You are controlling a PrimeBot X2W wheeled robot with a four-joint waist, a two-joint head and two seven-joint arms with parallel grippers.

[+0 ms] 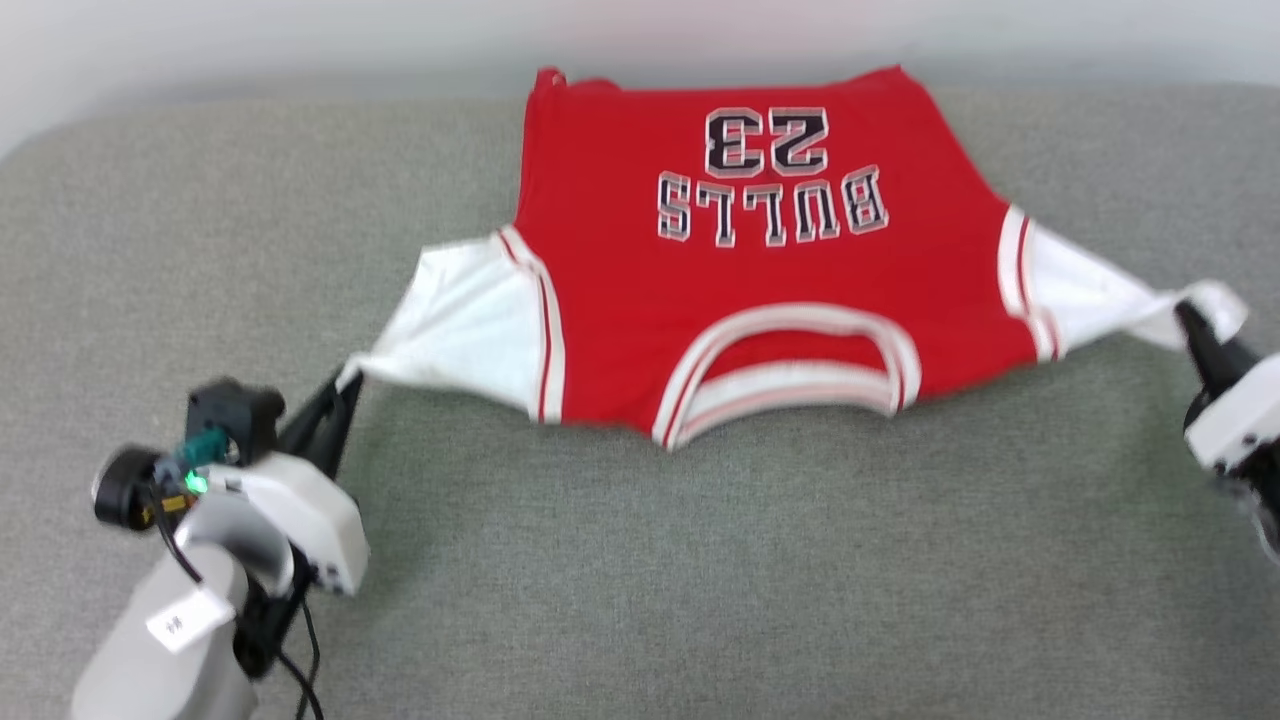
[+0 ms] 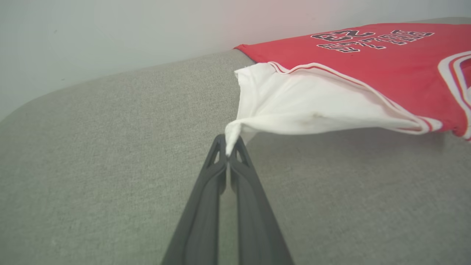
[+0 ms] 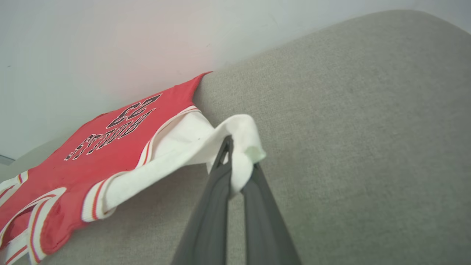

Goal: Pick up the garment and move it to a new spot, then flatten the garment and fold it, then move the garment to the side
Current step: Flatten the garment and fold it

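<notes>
The garment (image 1: 770, 290), a red jersey with white sleeves and "BULLS 23" lettering facing up, is stretched across the grey cushion with its collar toward me. My left gripper (image 1: 345, 385) is shut on the tip of the left white sleeve (image 2: 294, 106), pinched between the fingertips (image 2: 229, 147). At the far right my right gripper (image 1: 1190, 320) is shut on the other sleeve's cuff (image 3: 241, 147), which wraps over its fingers. Both sleeves are pulled taut outward and lifted slightly above the surface.
The grey fabric surface (image 1: 700, 560) spreads wide in front of and beside the garment. A pale wall (image 1: 300, 40) runs along its back edge, just behind the garment's hem. The surface's rounded back-left corner (image 1: 60, 130) is in view.
</notes>
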